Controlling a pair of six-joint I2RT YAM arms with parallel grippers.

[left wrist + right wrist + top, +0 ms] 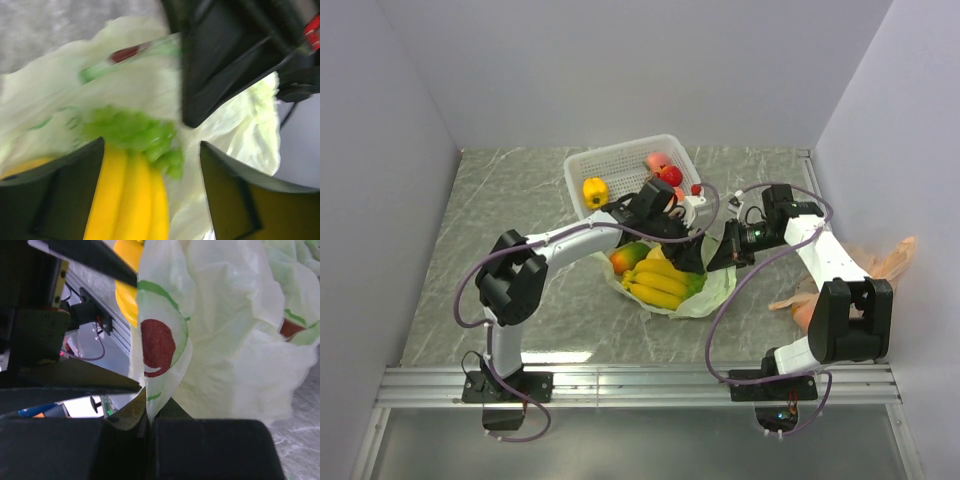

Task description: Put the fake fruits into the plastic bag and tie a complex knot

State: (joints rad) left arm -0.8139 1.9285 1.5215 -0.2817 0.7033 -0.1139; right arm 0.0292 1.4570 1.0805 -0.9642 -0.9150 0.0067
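Left claw (151,150): fingers (65,190) spread wide, nothing gripped. It hangs over the mouth of the bag (135,85). Bananas (127,200) and green grapes (142,132) show in the gap between the fingers, beyond the tips. This view is blurred, so contact with the fruit cannot be told.

Right claw (149,422): fingers pressed together, pinching a fold of bag film. The pinch sits at the rim on the bag's right side. From the pinch the film rises, printed with a red disc and green lines.

Bag: pale green and crinkled, it lies on the table (500,220) near the centre, just in front of the basket (582,165) and under the left claw. Its mouth faces up. Seen from above, it holds the bananas, with a mango (628,258) against their far left side.

Basket: white lattice. It holds a yellow fruit (595,191) at the near left, and a pink fruit (658,160) and a red fruit (671,175) at the right.

Orange bag (880,262): it lies against the right wall beside the right arm, well apart from the green bag.
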